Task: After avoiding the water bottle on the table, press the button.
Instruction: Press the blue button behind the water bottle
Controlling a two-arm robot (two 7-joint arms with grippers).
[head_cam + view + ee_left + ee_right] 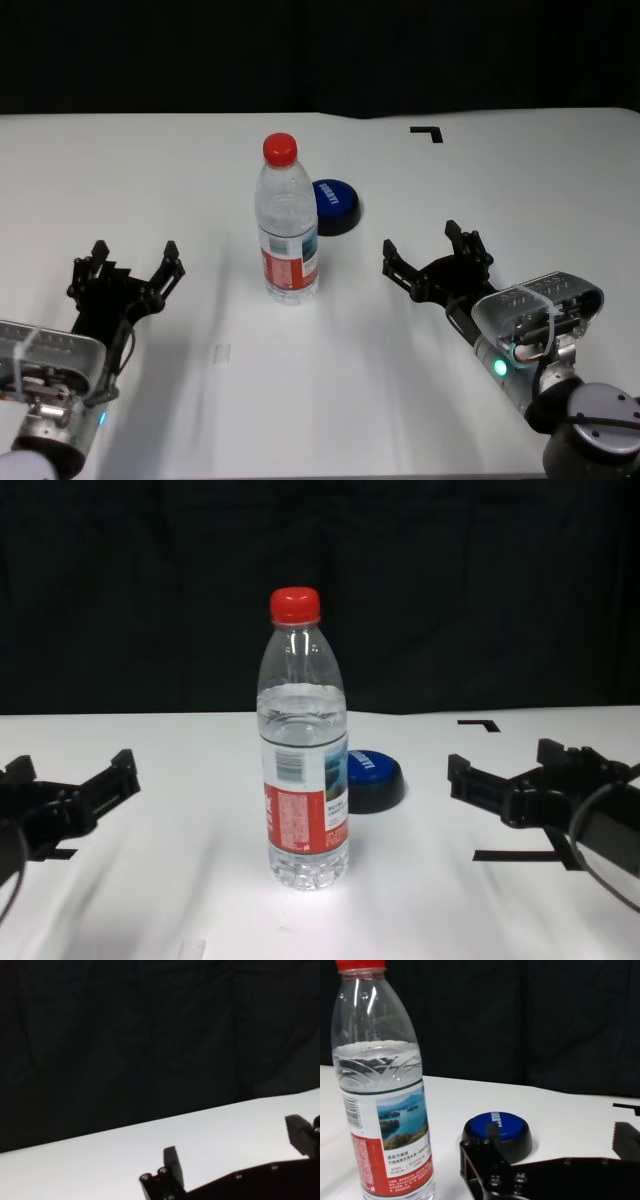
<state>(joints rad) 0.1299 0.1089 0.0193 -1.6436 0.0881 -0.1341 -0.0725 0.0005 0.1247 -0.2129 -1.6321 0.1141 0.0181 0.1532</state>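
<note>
The water bottle (pixel 288 228) (pixel 382 1090) (pixel 303 750) stands upright mid-table, clear with a red cap and a red-and-white label. Just behind it to the right sits the button (pixel 335 204) (pixel 497 1131) (pixel 373 778), a low blue dome on a black base. My right gripper (pixel 420 243) (pixel 502 767) hovers open to the right of the bottle, nearer me than the button, touching nothing. In the right wrist view one of its fingertips (pixel 492 1132) overlaps the button. My left gripper (pixel 135 257) (pixel 70 780) (pixel 235 1142) stays open at the table's left, well away from the bottle.
The white table (pixel 180 170) carries a black tape corner mark (pixel 428 131) (pixel 479 723) at the far right and a tape line (pixel 515 856) under the right gripper. A black curtain backs the far edge.
</note>
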